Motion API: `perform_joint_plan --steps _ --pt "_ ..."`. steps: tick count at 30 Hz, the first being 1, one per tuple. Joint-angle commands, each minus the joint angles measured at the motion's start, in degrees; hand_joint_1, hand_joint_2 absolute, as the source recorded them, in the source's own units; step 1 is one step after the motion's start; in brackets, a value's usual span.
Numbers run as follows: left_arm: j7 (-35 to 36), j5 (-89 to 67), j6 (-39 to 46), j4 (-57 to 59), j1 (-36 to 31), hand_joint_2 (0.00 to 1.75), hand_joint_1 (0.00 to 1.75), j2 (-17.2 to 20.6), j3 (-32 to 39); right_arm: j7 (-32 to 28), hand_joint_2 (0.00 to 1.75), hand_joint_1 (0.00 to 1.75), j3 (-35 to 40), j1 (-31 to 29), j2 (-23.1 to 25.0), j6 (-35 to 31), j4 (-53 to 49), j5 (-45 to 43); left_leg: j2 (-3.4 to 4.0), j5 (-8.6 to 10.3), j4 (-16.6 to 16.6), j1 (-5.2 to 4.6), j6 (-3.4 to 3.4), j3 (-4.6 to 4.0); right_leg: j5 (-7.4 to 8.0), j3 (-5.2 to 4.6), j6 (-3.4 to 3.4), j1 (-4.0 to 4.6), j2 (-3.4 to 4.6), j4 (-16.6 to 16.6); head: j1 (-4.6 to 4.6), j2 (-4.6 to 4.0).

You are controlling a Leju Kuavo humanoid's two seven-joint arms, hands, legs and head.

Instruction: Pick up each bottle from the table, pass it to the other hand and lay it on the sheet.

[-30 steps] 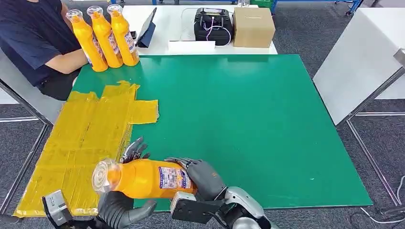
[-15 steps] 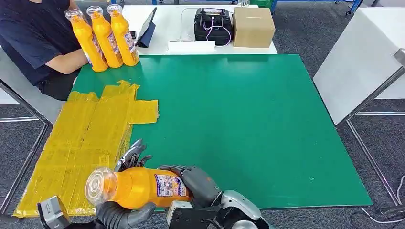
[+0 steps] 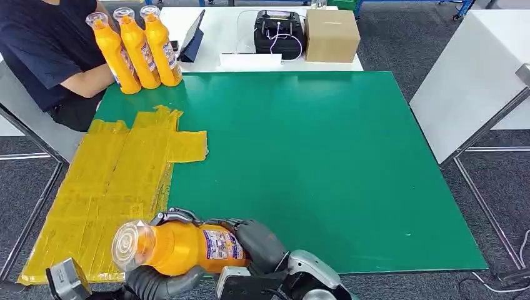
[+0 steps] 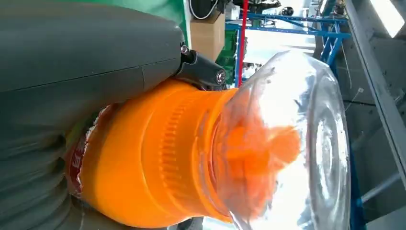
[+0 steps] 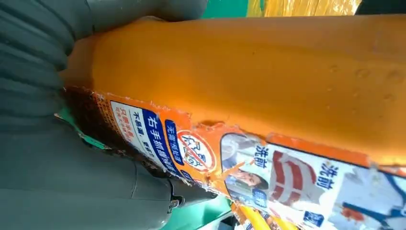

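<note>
Held bottle: an orange plastic bottle with a clear round cap (image 3: pixel 178 247) is lying on its side in the air, over the near edge of the big green table mat (image 3: pixel 312 162). Its cap is pointing toward the yellow sheet.
Left hand: the dark grey left hand (image 3: pixel 164 280) is wrapping around the orange bottle near its neck, with fingers curling over the top and the thumb going under. In the left wrist view the left hand (image 4: pixel 72 86) is pressing on the orange bottle (image 4: pixel 158 163) just behind the clear cap.
Right hand: the dark grey right hand (image 3: pixel 256 244) is gripping the bottom end of the same bottle. In the right wrist view the right hand (image 5: pixel 57 158) is closing around the bottle (image 5: pixel 268 81) by its torn blue and white label.
Sheet: the crinkly yellow sheet (image 3: pixel 112 187) is lying flat on the left part of the green mat, just beside the held bottle's cap.
Other bottles: three more orange bottles with clear caps (image 3: pixel 134 50) are standing up together at the far left corner of the green mat.
Person: a person in a dark shirt (image 3: pixel 47 50) is sitting just beside that far left corner, with one arm touching the three bottles.
Past the mat: a brown cardboard box (image 3: pixel 332 35) and a black device with cables (image 3: pixel 279 34) are sitting on a white table (image 3: pixel 231 31) behind the mat's far edge.
</note>
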Motion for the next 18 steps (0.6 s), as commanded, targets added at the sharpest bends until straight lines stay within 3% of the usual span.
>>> perform_joint_plan --steps 1,2,5,6,8,11,13,15,18 --pt "0.4 -2.7 0.8 2.2 -2.3 1.75 1.75 0.7 -2.3 -1.1 1.75 1.75 -2.4 2.8 -1.4 -4.3 -1.7 3.1 -0.04 -0.01 0.0 0.01 -0.03 0.1 -0.03 0.14 -0.01 0.01 -0.1 -0.1 0.02 0.0" --pt "0.2 -3.8 1.5 1.9 -2.2 1.75 1.75 0.5 -1.8 -1.4 1.75 0.02 -3.0 3.3 -1.6 -5.7 -2.7 5.4 -0.03 -0.01 0.0 -0.01 -0.02 0.08 -0.03 0.12 -0.01 0.0 -0.08 0.0 0.0 0.0" --pt "-1.4 -17.3 9.0 0.3 -2.0 1.75 1.75 -0.8 1.2 -2.1 1.75 0.0 -6.9 7.1 -2.9 -6.4 -7.8 4.9 -0.05 -0.01 0.0 0.0 -0.02 0.04 -0.04 0.09 0.0 0.0 -0.12 0.0 0.0 0.0" --pt "-1.5 -24.8 13.0 0.2 -2.6 1.75 1.75 -1.3 3.6 -2.9 0.0 0.0 -8.5 8.8 -3.5 -6.8 -10.4 4.9 -0.1 -0.04 0.0 0.01 -0.03 0.1 -0.08 0.19 -0.01 0.01 -0.18 -0.1 0.02 0.0" --pt "-0.7 -34.5 17.0 1.3 -4.3 1.75 1.75 -2.1 7.3 -3.5 0.0 0.0 -10.4 10.9 -4.3 -7.1 -14.1 5.0 -0.13 0.01 0.0 0.0 -0.01 -0.05 -0.04 0.01 0.0 0.0 -0.16 0.0 0.0 0.0" --pt "-0.8 -34.4 16.4 1.4 -4.5 1.75 1.75 -2.2 7.8 -3.5 0.0 0.0 -10.6 11.1 -4.3 -6.9 -14.4 5.0 -0.07 0.01 0.0 -0.02 -0.02 -0.04 -0.02 -0.01 0.0 -0.02 -0.12 0.0 0.02 0.0" --pt "0.1 -47.2 23.2 2.7 -5.0 1.75 1.75 -2.8 9.1 -4.3 0.0 0.0 -11.2 11.6 -4.0 -7.3 -15.0 4.8 0.0 -0.05 0.0 0.0 -0.05 0.14 -0.06 0.19 -0.02 0.02 -0.1 -0.1 0.02 0.0" --pt "2.9 -62.5 29.0 6.8 -7.4 1.75 1.75 -1.5 11.1 -4.9 0.0 0.0 -12.2 12.2 -5.3 -8.1 -17.9 3.6 -0.04 -0.01 -0.1 -0.02 -0.04 0.12 -0.05 0.17 -0.01 -0.01 -0.14 -0.1 0.02 0.0" --pt "8.2 -75.8 28.4 16.0 -11.3 1.75 1.75 3.1 12.4 -6.1 0.0 0.0 -13.8 13.5 -7.4 -8.7 -21.6 1.5 -0.12 0.05 -0.1 -0.06 -0.02 0.07 -0.02 0.08 0.0 -0.06 -0.18 -0.1 0.0 0.0"
